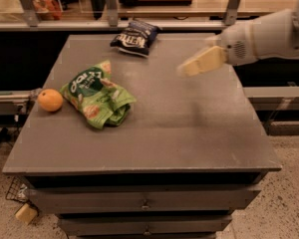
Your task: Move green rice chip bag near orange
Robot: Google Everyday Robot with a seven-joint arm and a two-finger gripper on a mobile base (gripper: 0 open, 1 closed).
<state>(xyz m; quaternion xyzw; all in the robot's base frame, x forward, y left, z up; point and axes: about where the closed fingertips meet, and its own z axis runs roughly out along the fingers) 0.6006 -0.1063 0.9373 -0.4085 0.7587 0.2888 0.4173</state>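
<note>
Hovering gripper — over table

The dark blue bag near the far edge of the bench carries white letters, perhaps "Kettle". The green rice chip bag near the left edge has white letters, not readable. The gripper hangs above the far right part.

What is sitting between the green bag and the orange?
Nothing visible: the bag lies close beside the orange, only bare table between. The claw hangs over the table's far side, away from both.
</note>
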